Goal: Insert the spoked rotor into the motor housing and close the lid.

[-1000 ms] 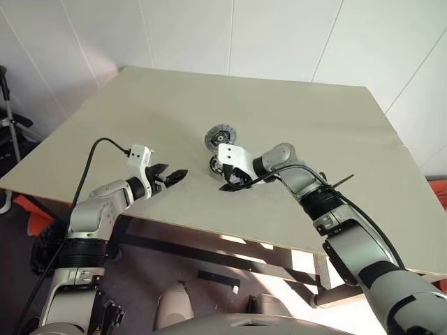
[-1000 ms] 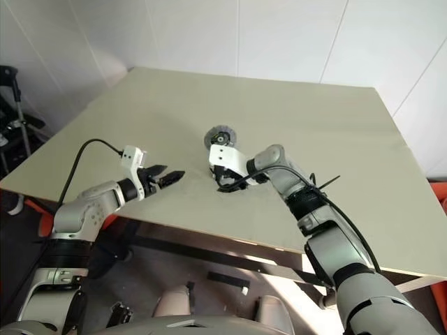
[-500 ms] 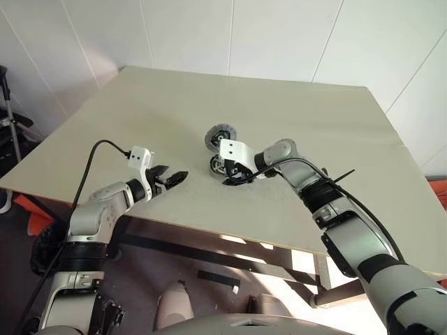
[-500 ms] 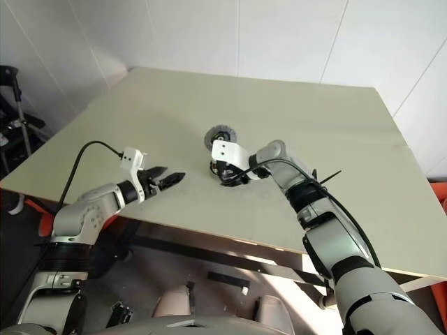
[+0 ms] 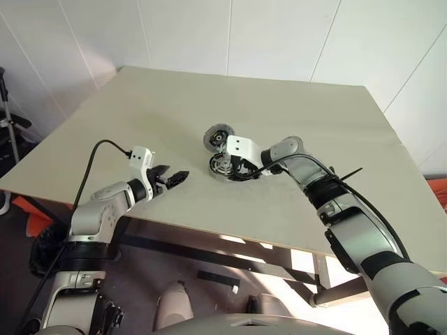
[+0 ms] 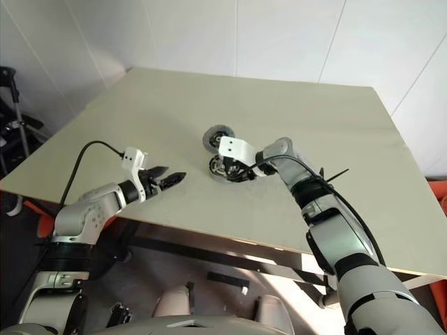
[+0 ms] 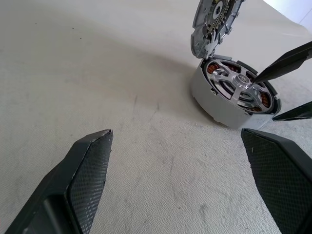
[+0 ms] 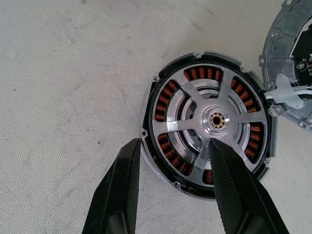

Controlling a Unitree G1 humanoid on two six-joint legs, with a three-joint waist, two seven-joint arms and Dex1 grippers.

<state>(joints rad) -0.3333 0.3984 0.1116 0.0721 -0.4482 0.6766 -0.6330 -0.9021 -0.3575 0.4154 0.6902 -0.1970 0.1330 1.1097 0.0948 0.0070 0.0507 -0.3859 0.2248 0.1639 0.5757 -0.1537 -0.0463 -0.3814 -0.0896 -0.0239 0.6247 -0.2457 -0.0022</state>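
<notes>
A plain lab or test room: bare beige tabletop [image 5: 293,118], white panelled walls [image 5: 279,35], wheeled equipment frame [image 5: 10,125] at the side

Bench [image 5: 140,112]: pale beige top, matt, with faint scuffs and small dark specks across the surface seen up close. Far edge runs along a white panelled wall [image 5: 279,35] with thin vertical and slanted seams. Past the bench's left edge stands a dark metal frame [image 5: 10,125] on the floor. An orange-red object [image 5: 438,192] shows beyond the right edge, too cropped to identify.
</notes>
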